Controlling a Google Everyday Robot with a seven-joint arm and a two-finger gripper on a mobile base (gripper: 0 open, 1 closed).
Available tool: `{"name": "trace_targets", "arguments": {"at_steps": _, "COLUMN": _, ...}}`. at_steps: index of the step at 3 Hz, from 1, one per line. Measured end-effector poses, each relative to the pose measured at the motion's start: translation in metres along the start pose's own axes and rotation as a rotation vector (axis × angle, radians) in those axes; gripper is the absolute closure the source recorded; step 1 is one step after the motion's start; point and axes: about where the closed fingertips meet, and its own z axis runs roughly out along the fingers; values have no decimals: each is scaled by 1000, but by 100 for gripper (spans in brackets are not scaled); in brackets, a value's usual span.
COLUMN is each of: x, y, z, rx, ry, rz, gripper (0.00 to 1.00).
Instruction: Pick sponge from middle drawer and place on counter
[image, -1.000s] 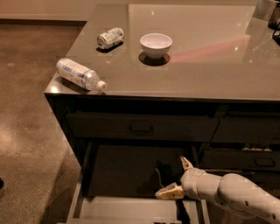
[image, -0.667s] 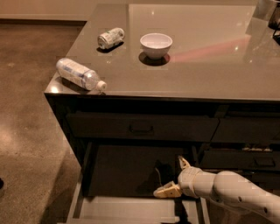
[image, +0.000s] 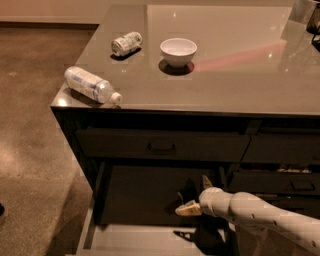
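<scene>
The middle drawer (image: 135, 239) is pulled open below the counter (image: 235, 75), showing its dark floor and pale front rim. My gripper (image: 196, 196) reaches in from the lower right and hangs over the right part of the drawer floor. Its two pale fingers (image: 187, 209) are spread apart. A dark shape lies between them on the floor; I cannot tell whether it is the sponge or a shadow. No green and yellow sponge shows clearly anywhere.
On the counter stand a white bowl (image: 178, 50), a crushed can (image: 126, 43) and a plastic bottle (image: 92, 85) lying at the left front corner. A shut dark drawer front with a black handle (image: 161, 147) sits above the open drawer. Narrower drawers (image: 285, 175) are at right.
My gripper has moved slightly left and deeper over the drawer floor, fingers still spread. Nothing on the counter has moved.
</scene>
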Motion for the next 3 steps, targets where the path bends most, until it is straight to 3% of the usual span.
{"name": "trace_targets", "arguments": {"at_steps": 2, "x": 56, "y": -24, "z": 53, "rx": 37, "ry": 31, "rz": 29, "gripper": 0}}
{"name": "trace_targets", "arguments": {"at_steps": 3, "x": 63, "y": -27, "z": 60, "rx": 42, "ry": 41, "rz": 47, "gripper": 16}}
